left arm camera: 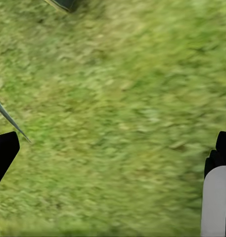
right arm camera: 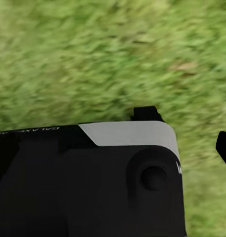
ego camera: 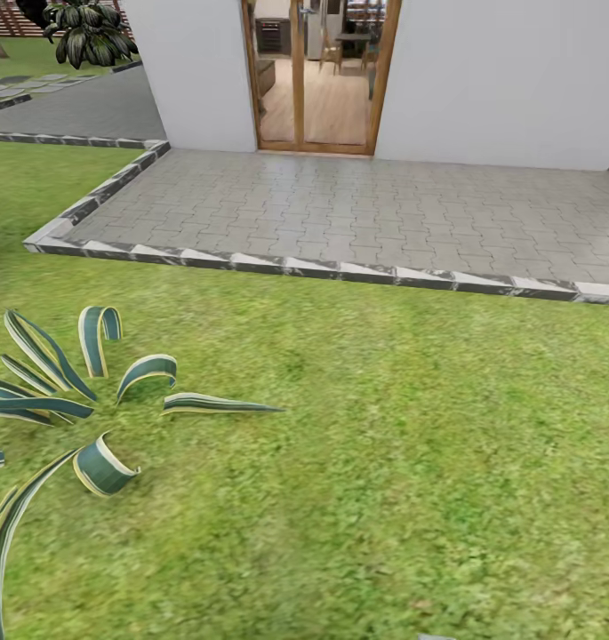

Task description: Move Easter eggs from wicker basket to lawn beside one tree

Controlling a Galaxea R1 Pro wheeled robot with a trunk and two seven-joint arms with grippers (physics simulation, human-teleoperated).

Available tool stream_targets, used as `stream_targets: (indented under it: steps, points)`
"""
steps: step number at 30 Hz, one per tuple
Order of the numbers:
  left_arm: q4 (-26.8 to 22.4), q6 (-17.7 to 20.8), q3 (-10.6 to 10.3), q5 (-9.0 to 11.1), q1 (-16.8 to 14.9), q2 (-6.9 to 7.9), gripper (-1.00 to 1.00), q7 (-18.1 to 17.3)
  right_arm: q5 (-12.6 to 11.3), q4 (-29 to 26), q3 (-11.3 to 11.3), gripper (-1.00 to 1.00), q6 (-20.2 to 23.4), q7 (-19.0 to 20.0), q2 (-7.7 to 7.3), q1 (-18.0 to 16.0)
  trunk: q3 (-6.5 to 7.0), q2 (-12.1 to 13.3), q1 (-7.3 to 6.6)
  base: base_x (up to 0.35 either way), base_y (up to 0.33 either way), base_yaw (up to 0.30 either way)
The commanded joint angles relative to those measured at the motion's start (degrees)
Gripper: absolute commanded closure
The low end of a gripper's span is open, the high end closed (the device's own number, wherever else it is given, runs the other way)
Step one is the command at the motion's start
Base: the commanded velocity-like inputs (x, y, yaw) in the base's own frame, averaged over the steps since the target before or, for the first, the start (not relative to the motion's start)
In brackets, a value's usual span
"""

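The three Easter eggs and the wicker basket are out of view. Mottled green lawn (ego camera: 384,444) spreads across the lower half of the head view. In the left wrist view my left gripper (left arm camera: 110,173) hangs over bare grass, open, its fingers (left arm camera: 0,153) far apart with nothing between them. My right gripper (right arm camera: 184,131) is also over grass and looks open and empty. A black and white part of my own body (right arm camera: 93,177) covers much of the right wrist view.
A grey paved patio (ego camera: 340,213) with a pale stone kerb (ego camera: 340,269) lies ahead, in front of the white house wall (ego camera: 500,71) and its closed wooden-framed glass door (ego camera: 317,71). A spiky plant with striped green leaves (ego camera: 64,400) stands at the near left. Dark foliage (ego camera: 91,31) is at the far left.
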Motion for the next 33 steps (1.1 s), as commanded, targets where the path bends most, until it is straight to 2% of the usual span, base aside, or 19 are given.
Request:
stream_targets:
  steps: [1,9,33]
  points:
    - [0.03,-0.17,-0.09,0.23,-0.02,0.02,-1.00,0.10,-0.02,-0.11,-0.18,-1.00,0.08,-0.02,0.18,-0.01,-0.04,-0.03,0.00,0.000,0.007,0.000]
    - [0.06,-0.16,-0.08,0.29,-0.02,0.01,-1.00,0.15,-0.01,-0.17,-0.16,-1.00,0.46,0.03,0.70,-0.03,-0.04,-0.03,0.00,0.000,0.135,0.000]
    - [0.36,-0.20,-0.08,0.23,-0.02,0.02,-1.00,0.15,-0.01,-0.04,-0.16,-1.00,0.66,0.07,0.70,-0.03,-0.04,-0.03,0.00,0.000,0.185,0.000]
